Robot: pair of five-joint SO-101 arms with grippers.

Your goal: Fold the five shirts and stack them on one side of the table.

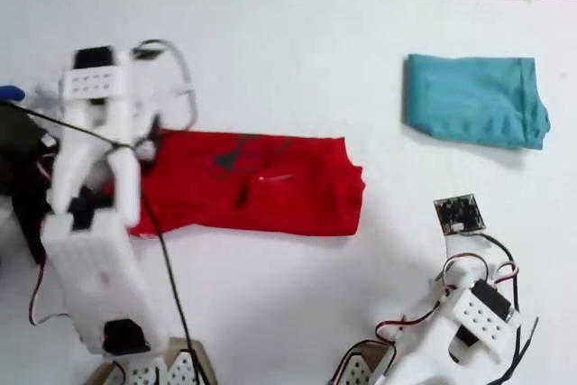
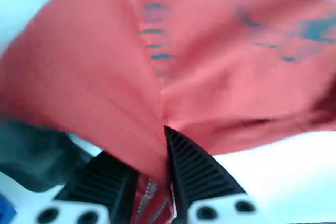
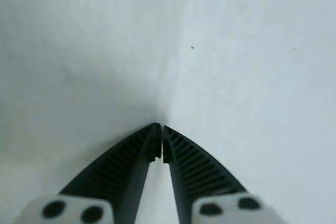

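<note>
Pinching the red shirt (image 1: 252, 182) at its left end, left gripper (image 2: 163, 135) is clamped; right gripper (image 3: 159, 127), near right, closed and empty.

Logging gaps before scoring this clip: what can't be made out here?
High view: the left end of the red shirt lies behind the left arm.
High view: a dark item is cut off by the left edge; cannot tell what it is.
Left wrist view: the left gripper pinches the red shirt; its print is blurred.
High view: the teal shirt has inner folds covered by its top layer.
</note>
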